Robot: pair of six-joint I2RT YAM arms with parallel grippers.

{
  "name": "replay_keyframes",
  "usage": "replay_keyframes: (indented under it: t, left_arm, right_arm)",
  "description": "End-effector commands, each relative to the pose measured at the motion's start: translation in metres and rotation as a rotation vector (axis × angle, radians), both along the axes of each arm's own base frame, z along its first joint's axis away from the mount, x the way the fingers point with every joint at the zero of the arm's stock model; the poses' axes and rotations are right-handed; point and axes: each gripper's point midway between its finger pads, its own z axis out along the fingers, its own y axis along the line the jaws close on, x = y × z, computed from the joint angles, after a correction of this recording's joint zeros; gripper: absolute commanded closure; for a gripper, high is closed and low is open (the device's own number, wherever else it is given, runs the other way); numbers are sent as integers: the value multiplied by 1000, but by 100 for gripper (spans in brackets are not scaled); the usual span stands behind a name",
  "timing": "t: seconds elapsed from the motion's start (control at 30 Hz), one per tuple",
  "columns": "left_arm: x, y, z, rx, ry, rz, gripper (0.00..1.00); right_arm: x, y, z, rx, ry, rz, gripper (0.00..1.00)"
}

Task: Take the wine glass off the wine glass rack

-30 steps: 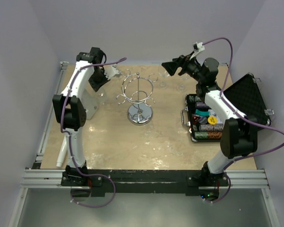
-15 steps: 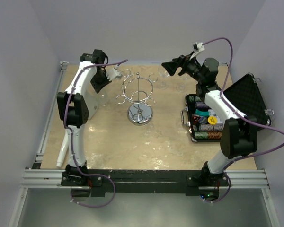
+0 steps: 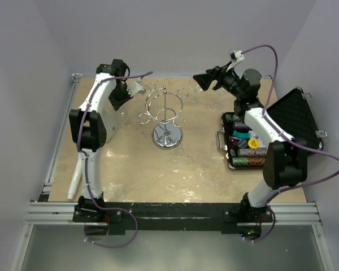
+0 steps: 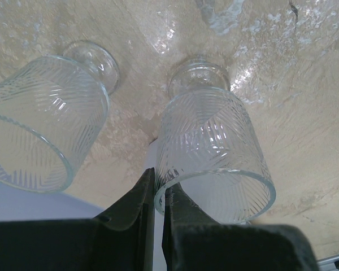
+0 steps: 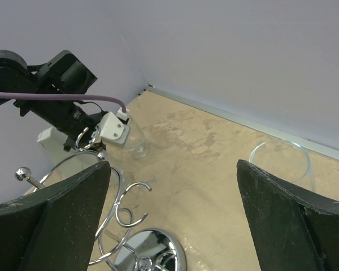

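Observation:
The chrome wine glass rack [image 3: 166, 121] stands mid-table; its hooks and base also show in the right wrist view [image 5: 104, 226]. My left gripper [image 3: 121, 96] is left of the rack at the back. In the left wrist view its fingers [image 4: 156, 189] are shut on the rim of a ribbed wine glass [image 4: 212, 149], whose foot is down at the tabletop. A second ribbed glass [image 4: 42, 132] stands just left of it. My right gripper [image 3: 206, 81] is wide open and empty, raised behind and right of the rack.
An open black case [image 3: 254, 141] with poker chips lies at the right. Another clear glass [image 5: 282, 164] stands on the table near the back wall. The walls close in at the back and on both sides.
The left arm has shifted slightly right, its gripper staying by the rack's left side. The right arm and the rack have not moved.

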Motion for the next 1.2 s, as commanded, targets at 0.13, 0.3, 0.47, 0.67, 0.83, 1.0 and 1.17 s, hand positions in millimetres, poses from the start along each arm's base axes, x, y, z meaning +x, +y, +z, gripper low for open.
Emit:
replay_keyframes:
  t: [0.13,0.3,0.47,0.67,0.83,1.0,1.17]
  left_arm:
    - [15,0,26,3,-101,-6,84]
    - [16,-2,30,-7,-111,-9,72]
    - [16,-2,32,-11,-116,-9,65]
    - [15,-1,39,-10,-130,-2,63]
    - [16,-1,45,-8,-147,0,63]
    - [17,0,53,-6,-169,0,61]
    - [18,-2,69,-27,-208,-1,53]
  right_arm:
    - [-1,-3,22,-1,-74,-9,1]
    - [-3,-3,22,-1,-74,-9,1]
    - [-4,-4,22,-4,-77,-11,2]
    - [-4,-4,21,-4,-75,-9,2]
    - [-4,-3,20,-4,-75,-5,2]
    - [-4,-4,20,-5,-76,-6,2]
    - [-5,-3,19,-6,-73,-2,1]
